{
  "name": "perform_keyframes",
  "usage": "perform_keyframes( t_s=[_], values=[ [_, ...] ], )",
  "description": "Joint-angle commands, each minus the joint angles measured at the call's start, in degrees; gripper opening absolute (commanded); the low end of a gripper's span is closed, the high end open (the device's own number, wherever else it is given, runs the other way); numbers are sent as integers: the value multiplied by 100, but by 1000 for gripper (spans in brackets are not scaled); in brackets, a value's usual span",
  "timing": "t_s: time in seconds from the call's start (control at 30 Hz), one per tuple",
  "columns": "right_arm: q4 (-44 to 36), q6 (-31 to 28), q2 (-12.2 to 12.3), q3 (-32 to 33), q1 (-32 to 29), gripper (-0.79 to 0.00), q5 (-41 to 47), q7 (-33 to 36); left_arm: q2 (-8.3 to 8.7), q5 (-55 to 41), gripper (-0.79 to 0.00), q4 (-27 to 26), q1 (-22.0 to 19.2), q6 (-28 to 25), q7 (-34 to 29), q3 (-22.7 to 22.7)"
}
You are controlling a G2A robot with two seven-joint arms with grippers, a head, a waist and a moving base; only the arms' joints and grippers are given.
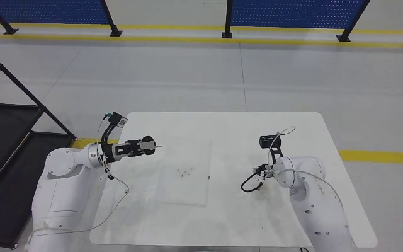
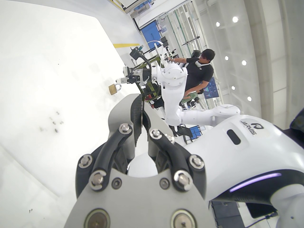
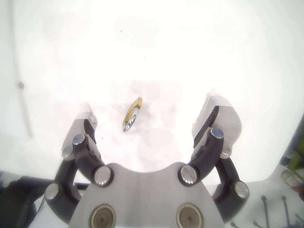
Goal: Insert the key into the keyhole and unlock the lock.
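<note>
A small brass padlock with a chrome shackle rests on the white table. My right gripper hangs just above it, open, with one finger on each side and neither touching it. In the left wrist view the padlock sits right under that gripper. My left gripper is at the table's left side, held above the surface and pointing toward the right arm. It is shut, and a thin key tip sticks out of it in the top view.
A pale thin mat with a few small dark marks lies between the two arms. A black rack stands off the table's left edge. Blue barriers line the far floor.
</note>
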Motion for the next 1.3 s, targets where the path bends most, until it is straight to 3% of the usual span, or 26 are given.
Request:
perform_keyframes(
  t_s=[0.0, 0.83, 0.9, 0.93, 1.0, 1.1, 1.27],
  values=[
    [192, 1, -69, 25, 31, 0, 75, -1, 0, 0, -785, 0, 0, 0, 0, 0],
    [43, 0, -577, 146, -559, 0, -484, -1, 0, 0, -785, 0, 0, 0, 0, 0],
    [99, 0, -598, 143, -542, -151, -488, -1, 0, 0, -785, 0, 0, 0, 0, 0],
    [124, 0, -607, 140, -534, -268, -491, -1, 0, 0, -785, 0, 0, 0, 0, 0],
    [154, 0, -623, 135, -519, -403, -487, -1, 0, 0, -785, 0, 0, 0, 0, 0],
    [191, 0, -639, 147, -511, -465, -501, -1, 0, 0, -785, 0, 0, 0, 0, 0],
    [214, 0, -661, 174, -519, -486, -523, -1, 0, 0, -785, 0, 0, 0, 0, 0]
  ],
)
